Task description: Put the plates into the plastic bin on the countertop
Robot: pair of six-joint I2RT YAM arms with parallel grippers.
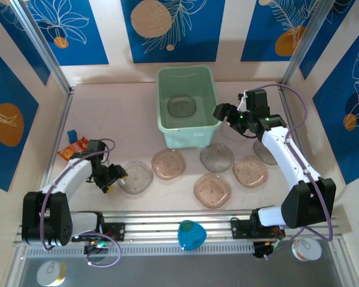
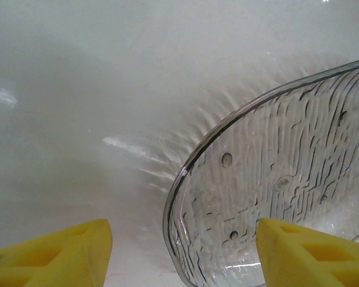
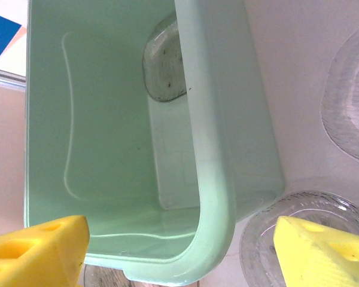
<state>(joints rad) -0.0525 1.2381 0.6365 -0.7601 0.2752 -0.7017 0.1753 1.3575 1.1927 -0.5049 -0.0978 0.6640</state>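
The mint-green plastic bin [image 1: 165,121] stands at the back middle of the countertop [image 1: 125,113], with one grey plate [image 1: 182,107] lying on its floor. Several tinted plates lie in front of it, among them a grey one [image 1: 135,177], a pinkish one [image 1: 168,163] and another pinkish one [image 1: 212,189]. My left gripper [image 1: 113,176] is open and low at the grey plate's left edge. In the left wrist view that plate's rim [image 2: 179,197] lies between the yellow fingertips [image 2: 54,257], untouched. My right gripper [image 1: 227,113] hangs open over the bin's right front corner [image 3: 212,197], empty.
An orange snack packet [image 1: 73,147] and a small blue item [image 1: 72,134] lie at the left wall. A teal object [image 1: 191,234] sits on the metal rails [image 1: 155,224] at the front. More plates [image 1: 249,171] lie beneath the right arm.
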